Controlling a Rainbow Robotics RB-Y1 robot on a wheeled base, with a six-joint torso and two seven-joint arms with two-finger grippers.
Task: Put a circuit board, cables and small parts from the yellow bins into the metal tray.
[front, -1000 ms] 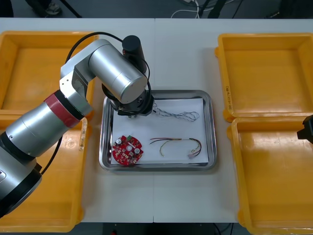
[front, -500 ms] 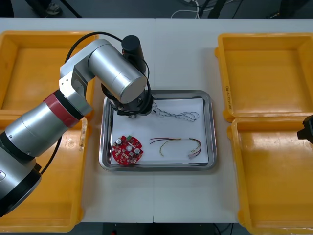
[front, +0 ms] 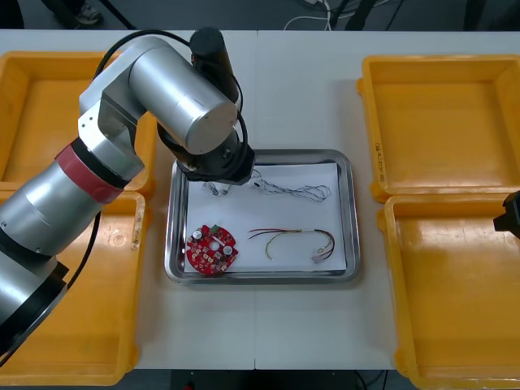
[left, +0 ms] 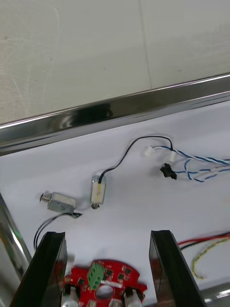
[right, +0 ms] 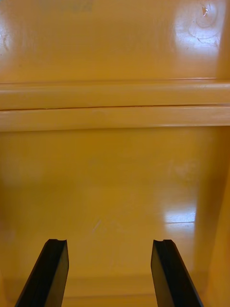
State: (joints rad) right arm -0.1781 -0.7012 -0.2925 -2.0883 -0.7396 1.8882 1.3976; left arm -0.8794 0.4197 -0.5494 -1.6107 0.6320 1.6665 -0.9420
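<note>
Yellow bins [front: 443, 122] four, metal tray [front: 171, 236] holding one circuit board [front: 212, 251], two cables [front: 296, 192], two small metal parts [left: 60, 203], your left gripper [left: 106, 234] above it, right gripper [right: 109, 242] over the right near bin, both released.

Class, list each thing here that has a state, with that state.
Left claw: open, above metal tray.
Right claw: open, over yellow bin.
Circuit board: flat in tray.
Small metal parts: loose in tray.
Blue and white cable: in tray.
Red and yellow cable: in tray.

Resting in metal tray [front: 260, 277], centre frame: red circuit board [front: 213, 250] lower left, red-yellow cable [front: 292, 241] lower right, blue-white cable [front: 296, 192] and small metal parts [left: 61, 203] above.
</note>
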